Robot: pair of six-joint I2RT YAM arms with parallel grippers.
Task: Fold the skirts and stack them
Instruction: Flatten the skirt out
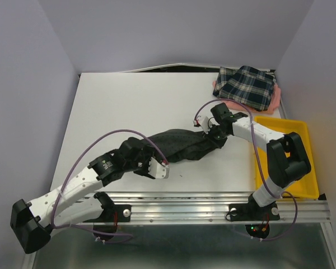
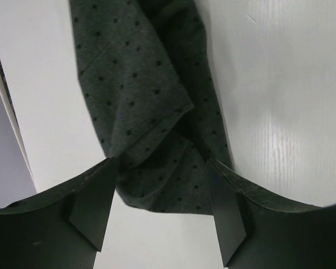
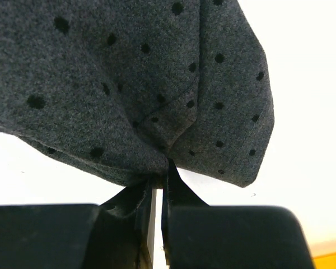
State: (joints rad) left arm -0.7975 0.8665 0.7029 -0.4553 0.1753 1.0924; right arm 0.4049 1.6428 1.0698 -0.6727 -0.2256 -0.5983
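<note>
In the top view, the pink cloth skirt (image 1: 275,98) at the upper right of the frame is mostly hidden under the navy, green and white plaid cloth skirt (image 1: 247,87). Only a pink edge shows on two sides of it. The right arm covers a part of the yellow plastic tray (image 1: 274,124) at the right side of the frame, and also the right end of the charcoal-black dotted cloth skirt (image 1: 185,147). Both wrist views cut this skirt off at the top edge, so its whole shape is not seen there.

The left hand (image 2: 159,185) is spread wide. In its wrist view a rounded end of the dotted cloth lies between the two fingers, and I cannot tell if they touch it. The right hand (image 3: 158,182) is pressed together with almost no gap, and it pinches a small fold of the same skirt. The cloth bulges above the fingers in soft folds.

The charcoal-black skirt lies in the middle of the top view on the white desk (image 1: 129,106). It forms a long, crumpled band that runs from the lower left to the upper right, between the two hands. It is not flat: creases and overlapping layers show. The plaid skirt is a rough folded rectangle, well apart from it.
</note>
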